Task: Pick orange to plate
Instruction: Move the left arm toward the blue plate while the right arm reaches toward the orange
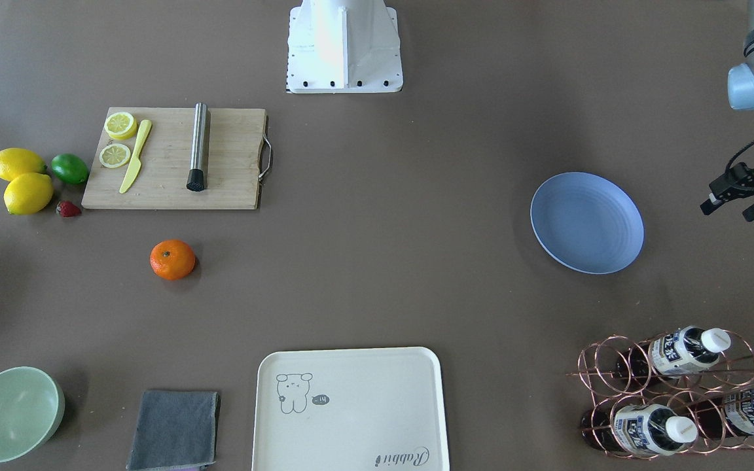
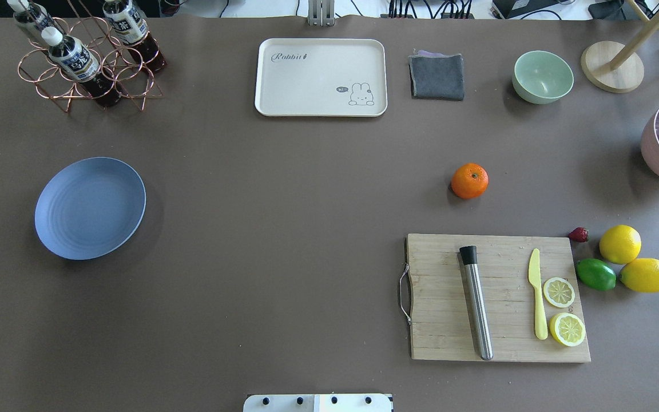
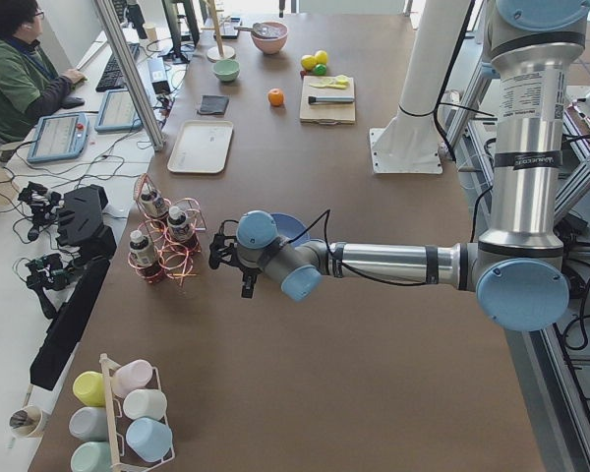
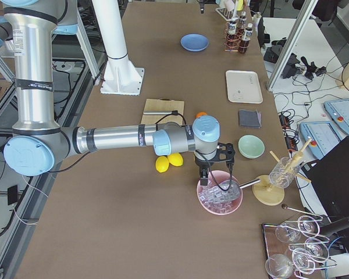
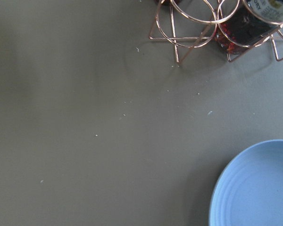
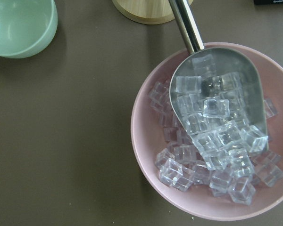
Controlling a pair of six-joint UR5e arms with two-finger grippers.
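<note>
The orange (image 2: 469,181) lies alone on the brown table, just beyond the cutting board; it also shows in the front view (image 1: 172,260). Far from it, on the table's other side, sits the blue-grey plate (image 2: 90,208), with nothing on it (image 1: 586,222). My left gripper (image 1: 730,208) hovers beside the plate, towards the table's end, open and holding nothing; its wrist camera catches the plate's rim (image 5: 259,188). My right gripper (image 4: 212,171) hangs over a pink bowl of ice, well away from the orange. It shows only in the right side view, and it is open.
A cutting board (image 2: 438,286) carries a steel muddler, a yellow knife and lemon slices. Lemons (image 2: 620,244), a lime (image 2: 595,274) and a strawberry lie next to it. A cream tray (image 2: 321,77), grey cloth (image 2: 436,76), green bowl (image 2: 542,76) and bottle rack (image 2: 86,63) line the far edge. An ice bowl (image 6: 146,141) holds a scoop.
</note>
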